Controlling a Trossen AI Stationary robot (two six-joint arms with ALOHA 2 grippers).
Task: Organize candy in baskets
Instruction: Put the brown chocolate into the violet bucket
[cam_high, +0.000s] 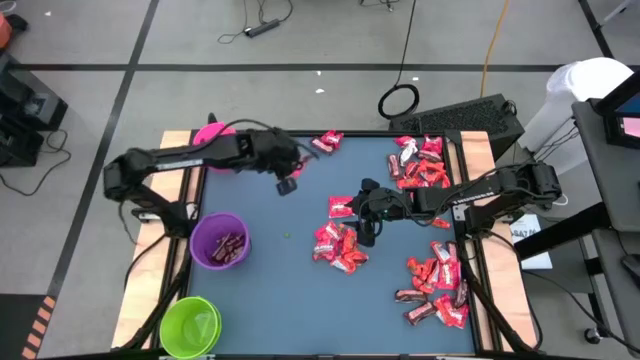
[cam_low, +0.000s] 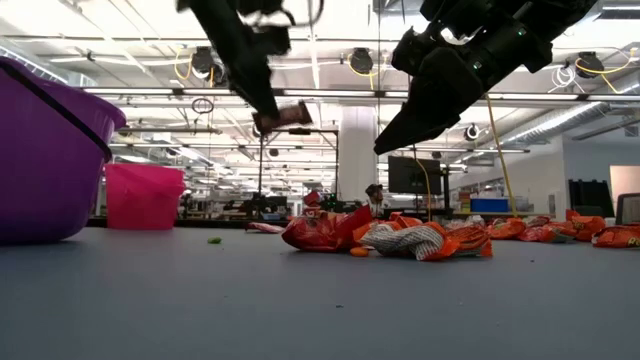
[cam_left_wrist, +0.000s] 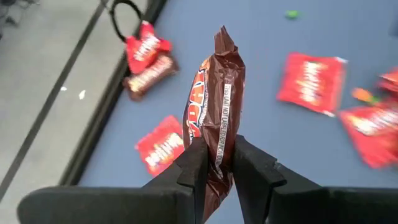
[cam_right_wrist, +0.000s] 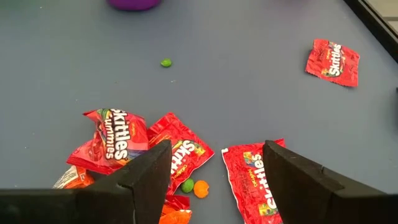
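My left gripper (cam_high: 286, 180) hangs above the table's far middle, shut on a dark brown candy (cam_left_wrist: 214, 106) that also shows in the low view (cam_low: 291, 114). The pink basket (cam_high: 212, 135) stands at the far left. At mid left is the purple basket (cam_high: 220, 240), with brown candy inside. The lime green basket (cam_high: 190, 325) is at the near left. My right gripper (cam_right_wrist: 214, 171) is open above the middle pile of red candy (cam_high: 338, 245), touching nothing. My left gripper pinches the brown candy between its two fingers (cam_left_wrist: 194, 167) by one end of the wrapper (cam_left_wrist: 216, 163). The rest of the pack sticks out sideways from the fingertips, across the fingers. The fingers slant downward. The candy is lifted clear of the table.
More red and brown candy lies at the far right (cam_high: 420, 165), the near right (cam_high: 437, 290) and the far edge (cam_high: 328, 142). A green speck (cam_right_wrist: 165, 63) lies loose on the blue mat. A dark keyboard-like device (cam_high: 470, 115) sits beyond the far right corner.
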